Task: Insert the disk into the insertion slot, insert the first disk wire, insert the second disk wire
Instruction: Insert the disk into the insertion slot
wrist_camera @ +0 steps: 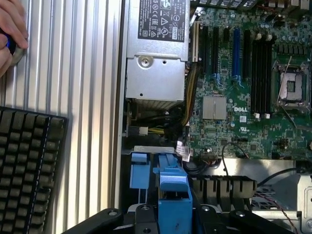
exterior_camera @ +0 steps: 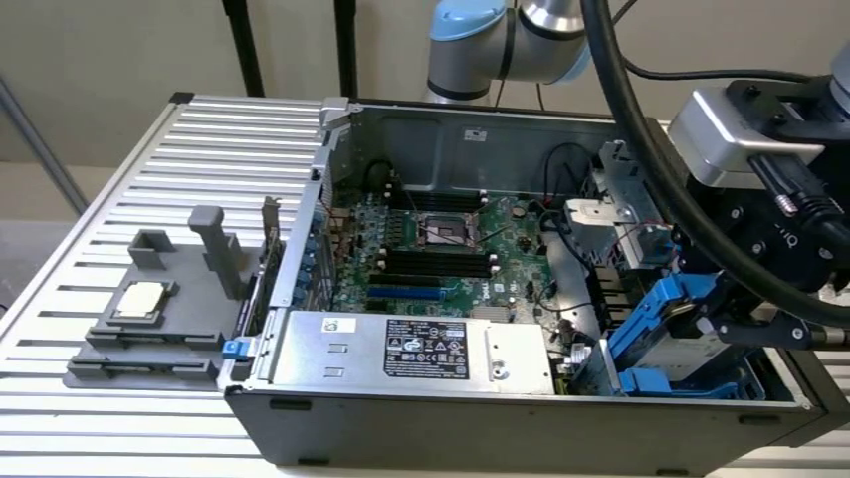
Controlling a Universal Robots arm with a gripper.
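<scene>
From the exterior view: shows an open computer case (exterior_camera: 531, 428) on the slatted bench (exterior_camera: 119, 179), taking up the centre and right of the frame. At the lower right, finds the end effector (exterior_camera: 711, 324) closed narrowly on the disk (exterior_camera: 702, 351), gripping its blue carrier and holding it tilted over the insertion slot (exterior_camera: 648, 383) in the case's near corner; cannot tell how far in. Just toward the exterior view's left of that, notes the silver power supply (exterior_camera: 412, 349) with a black label, and behind it the motherboard (exterior_camera: 459, 259). Also notes a thick black cable (exterior_camera: 635, 129) crossing from top centre down toward the wrist. At the far left, on the bench, spots a grey fixture (exterior_camera: 159, 319) carrying a processor chip (exterior_camera: 141, 302). From the wrist view: shows the disk (wrist_camera: 173, 192) by its blue carrier, pinched between the black fingers (wrist_camera: 141, 214) of the end effector (wrist_camera: 173, 212). Just beyond, picks out the power supply (wrist_camera: 156, 73) and yellow-black wires (wrist_camera: 187, 97), with the motherboard (wrist_camera: 243, 87) beside them. Outside the case, finds a black keyboard (wrist_camera: 24, 165) on the bench (wrist_camera: 83, 97) and, beyond it, a person's hand (wrist_camera: 9, 29) with something small and blue at its fingers.
</scene>
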